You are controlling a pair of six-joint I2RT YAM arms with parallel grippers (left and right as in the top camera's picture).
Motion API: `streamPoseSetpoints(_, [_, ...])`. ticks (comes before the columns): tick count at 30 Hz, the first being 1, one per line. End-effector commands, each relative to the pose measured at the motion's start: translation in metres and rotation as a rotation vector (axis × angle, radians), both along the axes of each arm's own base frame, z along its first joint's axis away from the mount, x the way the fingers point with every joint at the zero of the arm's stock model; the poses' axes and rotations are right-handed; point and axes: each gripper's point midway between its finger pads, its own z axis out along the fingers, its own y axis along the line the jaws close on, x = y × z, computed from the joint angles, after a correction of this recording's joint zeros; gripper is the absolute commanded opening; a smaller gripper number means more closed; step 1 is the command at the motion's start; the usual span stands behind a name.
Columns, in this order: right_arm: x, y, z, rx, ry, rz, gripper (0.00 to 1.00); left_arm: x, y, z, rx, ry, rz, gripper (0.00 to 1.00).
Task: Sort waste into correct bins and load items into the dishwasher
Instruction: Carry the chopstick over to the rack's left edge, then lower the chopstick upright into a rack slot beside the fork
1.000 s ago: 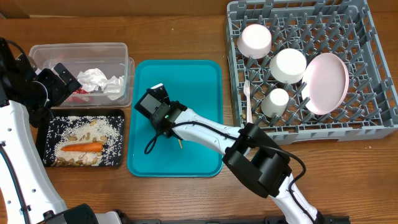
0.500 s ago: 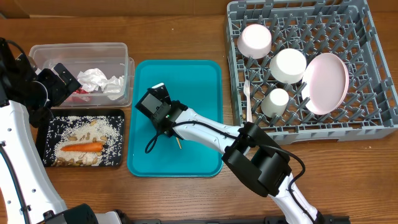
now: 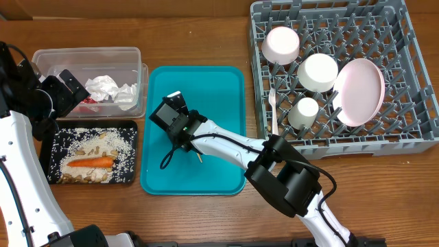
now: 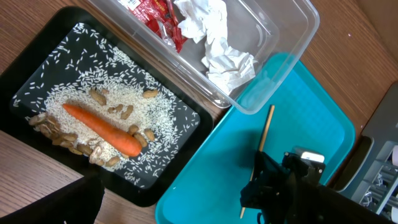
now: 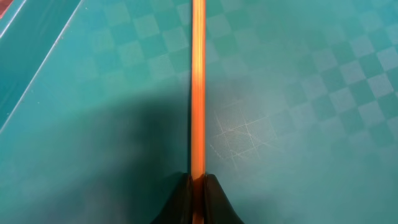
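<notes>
On black tray, carrot (amid grains).

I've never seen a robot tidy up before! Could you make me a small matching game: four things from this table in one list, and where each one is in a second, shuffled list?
Things:
1. carrot
2. napkins
3. stick
4. plate

Places:
a. grey rack
b. pinched in the right claw
c. black tray
d. clear tub

Pairs: 1-c, 2-d, 3-b, 4-a.
</notes>
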Motion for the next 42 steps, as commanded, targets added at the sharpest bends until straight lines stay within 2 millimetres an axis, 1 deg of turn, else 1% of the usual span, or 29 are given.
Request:
streamPoseSetpoints(1, [-0.002, -0.008, -0.012, -0.03, 0.019, -0.006, 0.04, 0.0, -0.002, 0.012, 0.012, -0.037, -0.012, 1.0])
streamPoseSetpoints(4, [0.0, -0.005, -0.001, -0.014, 0.007, -0.006, 0.04, 0.0, -0.002, 0.012, 0.012, -0.037, -0.012, 1.0])
streamPoseSetpoints(7, [0.003, -0.001, 0.02, 0.021, -0.02, -0.006, 0.04, 0.0, -0.002, 0.012, 0.012, -0.037, -0.012, 1.0])
streamPoseSetpoints(11, [0.008, 0.0, 0.06, 0.077, -0.063, -0.011, 0.04, 0.0, -0.002, 0.012, 0.012, -0.037, -0.012, 1.0])
streamPoseSetpoints(14, [0.01, -0.005, 0.09, 0.11, -0.089, -0.021, 0.04, 0.0, -0.002, 0.012, 0.012, -0.037, -0.012, 1.0])
streamPoseSetpoints(17, [0.013, -0.015, 0.122, 0.144, -0.116, -0.036, 0.04, 0.0, -0.002, 0.012, 0.012, -0.037, -0.012, 1.0])
streamPoseSetpoints(19, [0.015, -0.025, 0.144, 0.163, -0.136, -0.053, 0.04, 0.0, -0.002, 0.012, 0.012, -0.037, -0.012, 1.0])
streamPoseSetpoints(22, [0.022, -0.05, 0.176, 0.165, -0.178, -0.081, 0.04, 0.0, -0.002, 0.012, 0.012, -0.037, -0.012, 1.0])
streamPoseSetpoints(25, [0.033, -0.086, 0.203, 0.153, -0.216, -0.155, 0.04, 0.0, -0.002, 0.012, 0.012, -0.037, -0.012, 1.0])
streamPoseSetpoints(27, [0.042, -0.117, 0.216, 0.135, -0.234, -0.218, 0.04, 0.0, -0.002, 0.012, 0.012, -0.037, -0.012, 1.0])
streamPoseSetpoints(29, [0.051, -0.146, 0.223, 0.11, -0.24, -0.265, 0.04, 0.0, -0.002, 0.012, 0.012, -0.037, -0.012, 1.0])
streamPoseSetpoints(31, [0.06, -0.173, 0.223, 0.074, -0.235, -0.297, 0.04, 0.0, -0.002, 0.012, 0.013, -0.037, -0.012, 1.0])
streamPoseSetpoints(33, [0.068, -0.199, 0.219, 0.045, -0.217, -0.339, 0.04, 0.0, -0.002, 0.012, 0.012, -0.037, -0.012, 1.0])
streamPoseSetpoints(36, [0.075, -0.232, 0.208, 0.029, -0.166, -0.396, 0.04, 0.0, -0.002, 0.012, 0.012, -0.037, -0.012, 1.0])
streamPoseSetpoints(39, [0.078, -0.256, 0.197, 0.035, -0.114, -0.416, 0.04, 0.0, -0.002, 0.012, 0.012, -0.037, -0.012, 1.0])
streamPoseSetpoints(42, [0.081, -0.274, 0.185, 0.047, -0.075, -0.445, 0.04, 0.0, -0.002, 0.012, 0.012, -0.037, -0.012, 1.0])
